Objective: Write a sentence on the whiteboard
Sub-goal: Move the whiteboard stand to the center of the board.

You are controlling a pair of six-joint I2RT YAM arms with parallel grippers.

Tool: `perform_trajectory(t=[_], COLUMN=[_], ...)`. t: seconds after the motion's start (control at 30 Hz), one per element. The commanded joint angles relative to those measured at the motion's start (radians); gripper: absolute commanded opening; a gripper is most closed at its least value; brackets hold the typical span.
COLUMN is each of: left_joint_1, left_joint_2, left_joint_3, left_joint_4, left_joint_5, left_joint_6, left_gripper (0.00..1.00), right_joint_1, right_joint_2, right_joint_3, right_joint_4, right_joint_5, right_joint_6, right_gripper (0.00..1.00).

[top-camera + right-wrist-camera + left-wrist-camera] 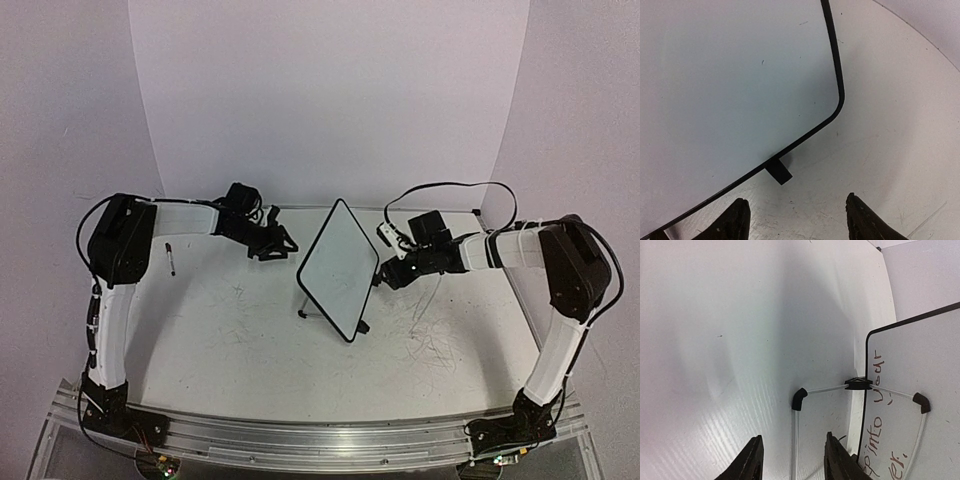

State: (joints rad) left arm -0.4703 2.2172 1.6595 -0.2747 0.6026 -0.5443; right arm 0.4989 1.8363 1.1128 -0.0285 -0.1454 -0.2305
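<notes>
On white tabletop [230,345]: noting whiteboard [338,268] standing tilted, one face handwritten on. Just left of whiteboard, left claw [272,245] parted, empty; just right, right claw [385,277] likewise. Judging marker [171,258], lying well left of whiteboard, needing a square, firm grip first.

My left arm [108,320] and right arm [556,350] wear smooth white shells between bulky black joint housings. Thin black cables [450,184] loop around them. My left tool [793,437] and right tool [796,200] end in matte black, tapered fingers [751,464].
</notes>
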Motion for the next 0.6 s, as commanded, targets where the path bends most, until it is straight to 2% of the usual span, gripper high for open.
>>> perform_trajectory(t=[0.0, 0.3, 0.33, 0.47, 0.57], left_joint_1=[0.025, 0.029, 0.029, 0.030, 0.029], left_joint_2=[-0.141, -0.285, -0.302, -0.370, -0.406], left_joint_3=[-0.060, -0.225, -0.249, -0.327, -0.364], left_joint_4=[-0.049, -0.064, -0.064, -0.063, -0.064], left_joint_5=[-0.074, -0.114, -0.123, -0.166, -0.176], left_joint_6=[0.047, 0.039, 0.038, 0.035, 0.024], left_gripper=[0.46, 0.50, 0.51, 0.51, 0.51], right_joint_1=[0.006, 0.006, 0.005, 0.006, 0.007], right_joint_2=[0.052, 0.176, 0.193, 0.237, 0.244], right_joint_3=[0.056, 0.185, 0.203, 0.255, 0.269], right_joint_4=[-0.093, -0.157, -0.170, -0.197, -0.200], right_joint_5=[-0.023, -0.060, -0.067, -0.089, -0.115], right_joint_6=[-0.183, -0.233, -0.236, -0.237, -0.236], right_gripper=[0.62, 0.52, 0.50, 0.32, 0.29])
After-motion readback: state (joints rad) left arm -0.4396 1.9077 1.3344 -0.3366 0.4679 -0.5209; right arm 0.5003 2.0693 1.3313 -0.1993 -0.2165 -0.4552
